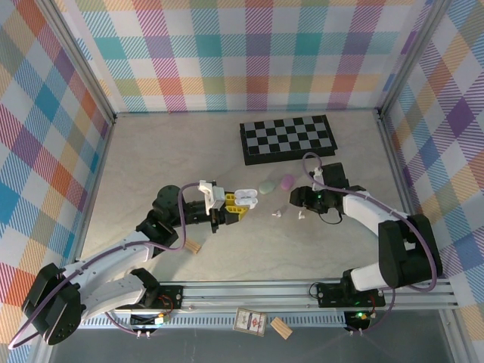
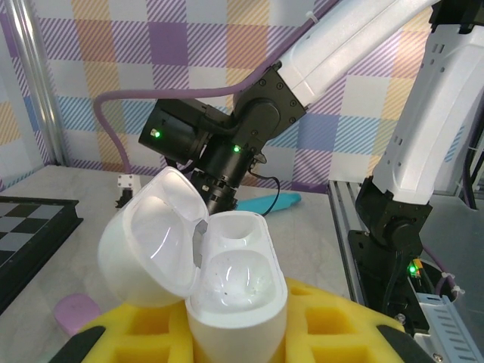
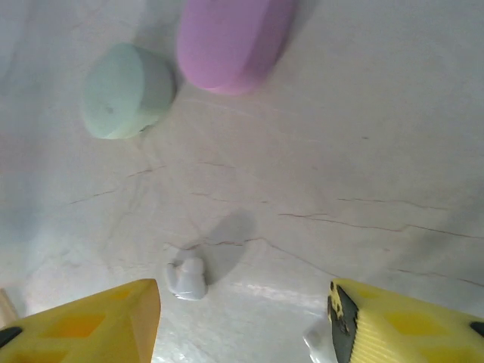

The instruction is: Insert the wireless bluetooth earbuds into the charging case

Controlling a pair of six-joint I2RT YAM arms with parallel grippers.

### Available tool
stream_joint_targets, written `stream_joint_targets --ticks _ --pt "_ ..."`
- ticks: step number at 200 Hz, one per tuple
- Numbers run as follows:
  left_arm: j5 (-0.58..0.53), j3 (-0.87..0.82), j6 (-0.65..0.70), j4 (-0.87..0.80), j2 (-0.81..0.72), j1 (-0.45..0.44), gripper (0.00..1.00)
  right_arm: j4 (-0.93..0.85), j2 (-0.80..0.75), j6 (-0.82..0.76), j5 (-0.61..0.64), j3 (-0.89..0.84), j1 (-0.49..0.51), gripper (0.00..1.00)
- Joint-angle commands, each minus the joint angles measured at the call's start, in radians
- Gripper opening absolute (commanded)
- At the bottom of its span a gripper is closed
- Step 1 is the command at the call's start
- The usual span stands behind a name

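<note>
White charging case (image 2: 238,287), lid swung open and wells facing up to receive a bud, is clamped by the left gripper (image 1: 229,209), while the right gripper (image 3: 246,333), jaws apart and empty, hovers over 1 white earbud (image 3: 187,278) lying on the table (image 3: 363,151).

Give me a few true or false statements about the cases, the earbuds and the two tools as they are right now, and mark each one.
1. The white case in the left tool has its lid open. True.
2. An earbud already sits inside the white case. False: both wells look empty.
3. The right tool is gripping an earbud. False: its jaws stand open, and a white earbud lies on the table below it.
4. The green case and the purple case lie side by side on the table. True.
</note>
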Motion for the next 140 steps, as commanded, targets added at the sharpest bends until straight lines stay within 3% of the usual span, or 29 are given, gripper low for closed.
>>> stream_joint_targets --ticks 1,37,95,140 --pt "0.025 0.029 0.002 0.008 -0.014 -0.008 0.05 0.018 -0.025 -0.01 -0.053 0.013 -0.005 0.61" --pt "0.003 0.02 0.012 -0.007 -0.042 -0.008 0.05 -0.041 -0.072 0.052 0.116 0.011 -0.006 0.61" --pt "0.014 0.026 0.008 -0.004 -0.028 -0.008 0.05 -0.096 0.066 0.018 0.073 0.049 -0.005 0.63" --pt "-0.012 0.016 0.013 -0.007 -0.046 -0.008 0.05 -0.082 0.077 0.026 0.031 -0.012 0.017 0.63"
